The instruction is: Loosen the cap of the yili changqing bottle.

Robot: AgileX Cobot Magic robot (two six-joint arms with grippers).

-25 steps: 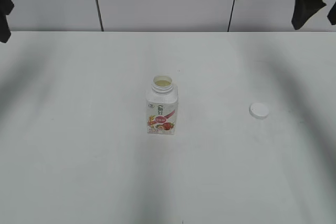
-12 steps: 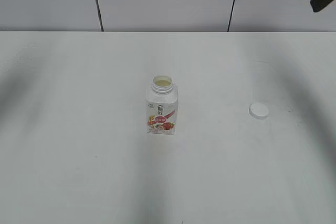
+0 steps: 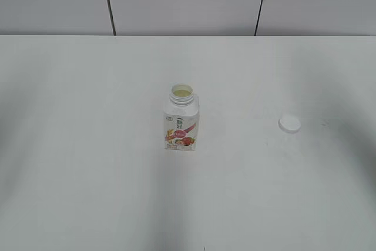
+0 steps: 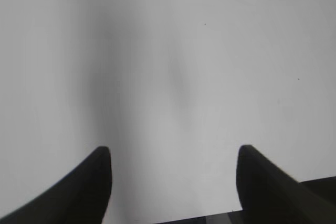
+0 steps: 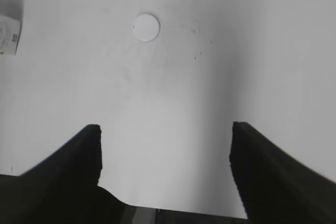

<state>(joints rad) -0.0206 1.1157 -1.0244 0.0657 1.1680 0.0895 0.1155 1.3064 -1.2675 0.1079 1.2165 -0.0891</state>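
Two grippers, the left gripper (image 4: 173, 153) and right gripper (image 5: 164, 129), hang spread wide, holding nothing. The yili changqing bottle (image 3: 181, 123) stands upright mid-table (image 3: 88, 174), neck uncapped (contents perhaps pale liquid); the cap (image 3: 289, 124) lies well apart to its right.

Bottle (image 3: 181, 119) upright near table (image 3: 88, 192) centre — neck open, nothing on it. Cap (image 3: 289, 124) flat on table, well apart, to bottle's right. Wall (image 3: 188, 1) behind table's far edge. From right wrist view — cap (image 5: 146, 27) ahead, bottle (image 5: 9, 35) at left edge.
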